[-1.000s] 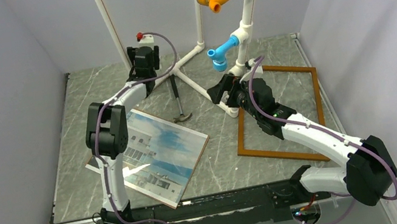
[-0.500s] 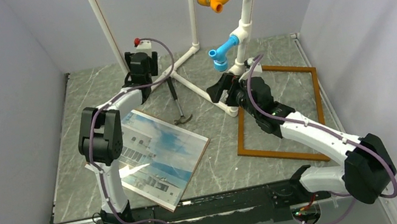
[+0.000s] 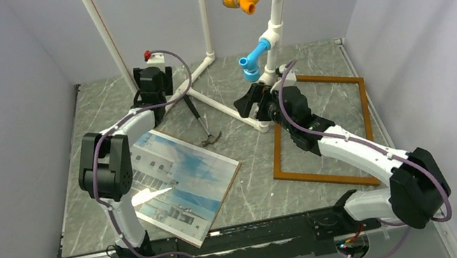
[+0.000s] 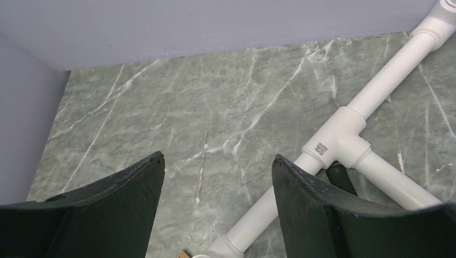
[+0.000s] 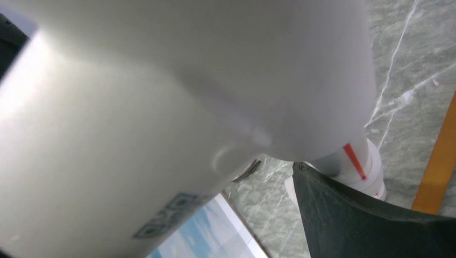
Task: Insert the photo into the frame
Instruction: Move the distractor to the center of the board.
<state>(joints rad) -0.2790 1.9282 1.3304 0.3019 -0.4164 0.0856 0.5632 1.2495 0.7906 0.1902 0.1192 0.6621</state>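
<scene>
My left hand (image 4: 218, 157) is spread and holds nothing. It is far to the left of the frame (image 3: 313, 180), at the back of the surface (image 3: 258, 194). My right hand (image 3: 246, 106) is spread wide too, just beside the frame's back left corner, with a white pipe (image 5: 161, 97) between its fingers.

The photo (image 3: 184, 176) lies flat, picture up, well to the left of the frame, on what looks like a brown board (image 3: 223, 201).

I think the photo is light, stiff and shiny, so it may slip but not bend. It lies too flat to pinch from above. I would take it by an edge or corner. 2 hands would stop it tilting.
</scene>
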